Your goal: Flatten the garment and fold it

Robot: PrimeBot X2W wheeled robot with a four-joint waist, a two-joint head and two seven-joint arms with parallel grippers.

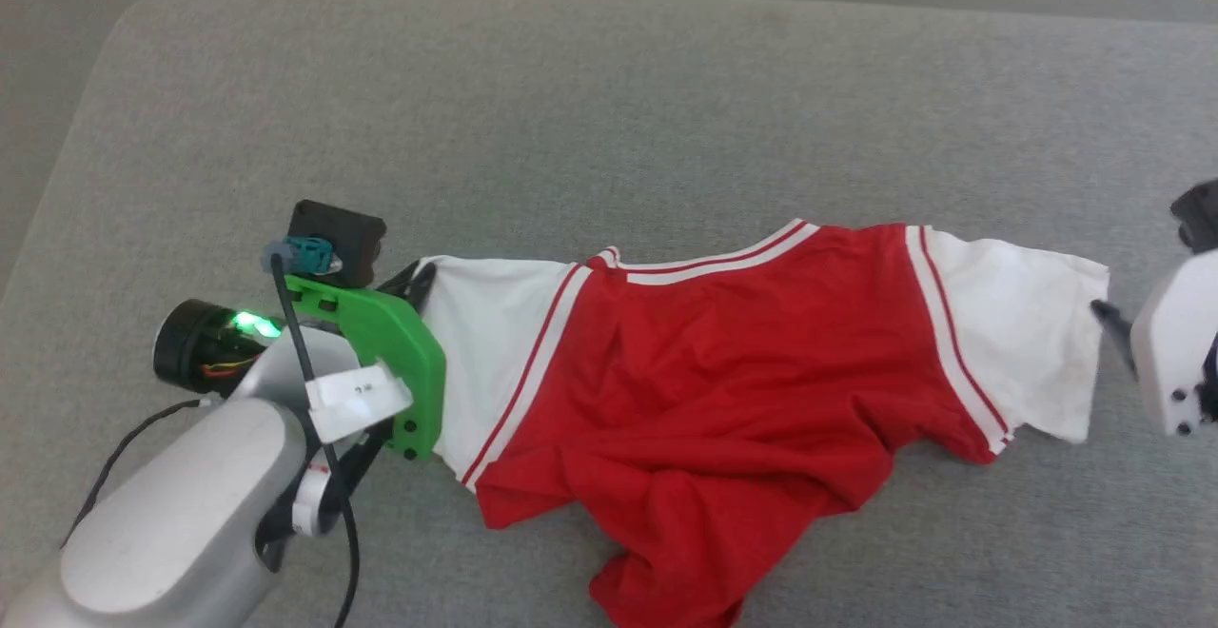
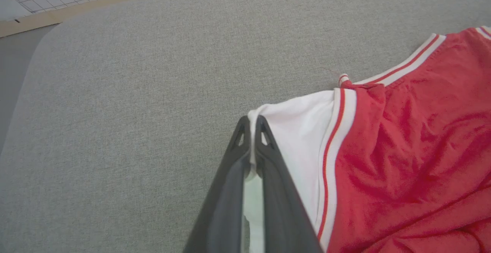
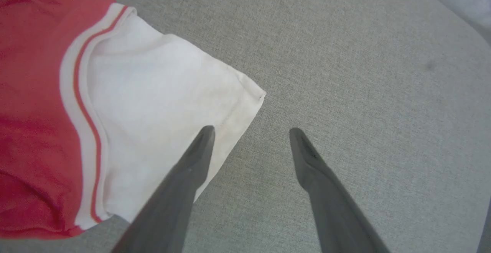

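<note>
on the grey cushion [image 1: 609, 86], left gripper [image 2: 252, 124] clamps a sleeve [image 2: 299, 130] of the garment [image 1: 723, 352] (right gripper [image 3: 251, 130] gapes empty).

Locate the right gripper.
The right gripper hangs open at the head view's right edge, over the grey surface, one finger at the garment's white sleeve edge.
</note>
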